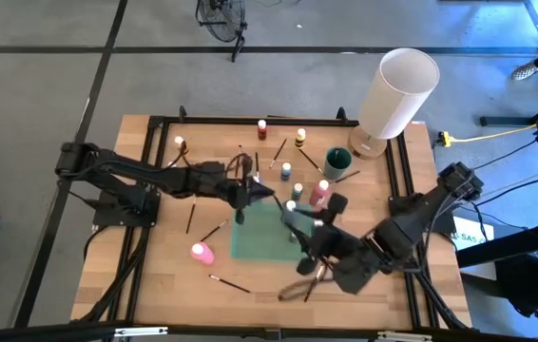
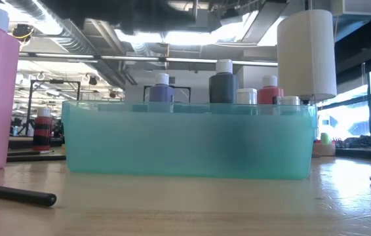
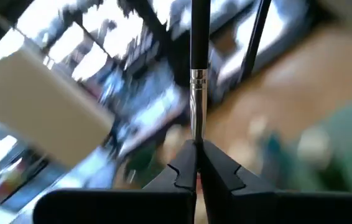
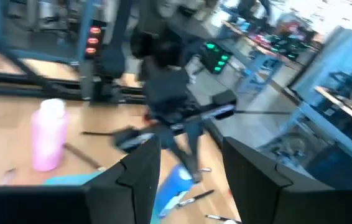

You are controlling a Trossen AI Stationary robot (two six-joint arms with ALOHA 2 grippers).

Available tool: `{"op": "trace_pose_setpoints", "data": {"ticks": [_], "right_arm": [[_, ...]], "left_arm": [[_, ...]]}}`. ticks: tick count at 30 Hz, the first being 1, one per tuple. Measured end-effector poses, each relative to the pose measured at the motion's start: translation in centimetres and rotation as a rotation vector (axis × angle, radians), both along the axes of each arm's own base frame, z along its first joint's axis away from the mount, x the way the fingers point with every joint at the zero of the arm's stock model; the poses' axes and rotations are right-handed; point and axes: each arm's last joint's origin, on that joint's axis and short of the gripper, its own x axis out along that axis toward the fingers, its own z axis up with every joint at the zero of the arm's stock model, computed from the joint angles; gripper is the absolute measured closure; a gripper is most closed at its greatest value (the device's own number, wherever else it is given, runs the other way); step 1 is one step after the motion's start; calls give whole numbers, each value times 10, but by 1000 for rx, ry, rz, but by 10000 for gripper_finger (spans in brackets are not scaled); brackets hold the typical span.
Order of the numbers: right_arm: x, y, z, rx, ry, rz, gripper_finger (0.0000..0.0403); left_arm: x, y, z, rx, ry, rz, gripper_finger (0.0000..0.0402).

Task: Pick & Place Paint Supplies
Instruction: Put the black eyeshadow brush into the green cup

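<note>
Jaws of the left gripper (image 3: pixel 196 163) are pinched fully together on a thin dark-handled brush (image 3: pixel 198 74), gripped just below its metal ferrule. The handle runs straight out from between the pads, so the brush's long axis continues the gripper's own line.

From above, the left gripper (image 1: pixel 247 193) sits at the far-left corner of the teal bin (image 1: pixel 261 233), which stands mid-worktop. The brush is hard to make out in that view; I cannot tell its tilt against the bin from there.

Right gripper (image 1: pixel 309 249): jaws about half open, at the bin's opposite edge. In its wrist view a blue bottle (image 4: pixel 177 184) lies between the two fingers; whether they actually pinch it is not clear.

Other supplies are loose on the worktop (image 1: pixel 155 275): a pink bottle (image 1: pixel 201 253) left of the bin, a cluster of bottles (image 1: pixel 288 171) beyond it near the dark green cup (image 1: pixel 336 161), and loose brushes (image 1: pixel 229 282) scattered about. The large white cylinder (image 1: pixel 397 92) stands at the far right corner.

Judgement: the left arm carries the brush, and the bin lies just to its right. What matters is lining up the brush's long axis with the bin's long side before letting go; crosswise, it could bridge the rim. Both arms crowd the same bin, so clearance is tight.
</note>
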Motion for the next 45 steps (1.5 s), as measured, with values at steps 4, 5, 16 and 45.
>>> {"op": "trace_pose_setpoints", "data": {"ticks": [4, 5, 16, 45], "right_arm": [[-9, 10, -5, 8, 83, 110, 228], [-10, 11, -6, 6, 94, 114, 228], [4, -26, -18, 110, 201, 18, 229], [27, -87, -30, 719, 187, -260, 228]], "left_arm": [[-2, 0, -2, 139, 234, 208, 399], [-1, -1, -1, 168, 282, 239, 399], [3, -33, 13, 482, 384, 328, 399], [24, -91, 5, 1063, 369, 458, 399]]}}
